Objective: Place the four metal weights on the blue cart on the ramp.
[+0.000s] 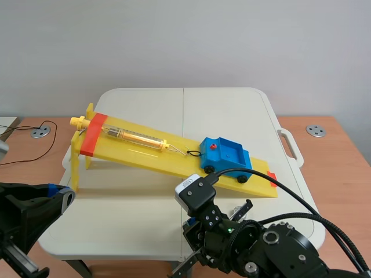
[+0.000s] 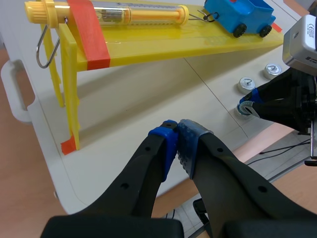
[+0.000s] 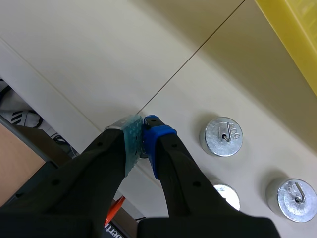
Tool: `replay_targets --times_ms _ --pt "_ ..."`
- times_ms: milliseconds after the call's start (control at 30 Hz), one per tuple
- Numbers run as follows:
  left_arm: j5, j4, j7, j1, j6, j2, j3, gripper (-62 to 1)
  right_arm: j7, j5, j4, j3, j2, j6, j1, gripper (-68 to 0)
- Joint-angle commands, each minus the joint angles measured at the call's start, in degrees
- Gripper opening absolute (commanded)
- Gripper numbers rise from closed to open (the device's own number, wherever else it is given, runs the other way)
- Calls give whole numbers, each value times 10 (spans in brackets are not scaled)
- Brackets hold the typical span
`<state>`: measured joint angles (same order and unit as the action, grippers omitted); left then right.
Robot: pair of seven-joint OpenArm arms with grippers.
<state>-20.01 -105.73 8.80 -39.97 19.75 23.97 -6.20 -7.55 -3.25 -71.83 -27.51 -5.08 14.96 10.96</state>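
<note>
The blue cart (image 1: 226, 155) (image 2: 240, 15) stands low on the yellow ramp (image 1: 145, 152) (image 2: 163, 43), hooked to a yellow spring scale (image 1: 133, 137). Three metal weights (image 3: 222, 136) (image 3: 297, 193) (image 3: 225, 196) sit on the white table beside my right gripper (image 3: 143, 134). That gripper is down at the table's near edge, its pads pinched on a small grey metal piece, apparently a fourth weight (image 2: 243, 109). My left gripper (image 2: 178, 138) is shut on nothing, off the table's near left corner, well short of the ramp's raised end.
The ramp's tall yellow legs (image 2: 69, 94) stand ahead of my left gripper. The folding table (image 1: 174, 110) has a handle (image 1: 290, 145) at its right side. Two of the weights (image 2: 246, 84) (image 2: 272, 70) lie between the right arm (image 1: 243, 240) and the ramp.
</note>
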Motion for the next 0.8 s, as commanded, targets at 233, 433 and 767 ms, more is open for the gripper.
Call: replay_targets --times_ms 233,433,767 --pt "-42 -37 -51 13 14 -1 -6 -582 8 69 -139 29 -26 -21 6 -669" --pt "-42 -37 -50 13 14 -1 -6 -582 -13 143 -251 79 -54 -17 66 -669" --pt "-42 -37 -51 13 14 -1 -6 -582 -55 319 -390 223 -49 13 123 -669"
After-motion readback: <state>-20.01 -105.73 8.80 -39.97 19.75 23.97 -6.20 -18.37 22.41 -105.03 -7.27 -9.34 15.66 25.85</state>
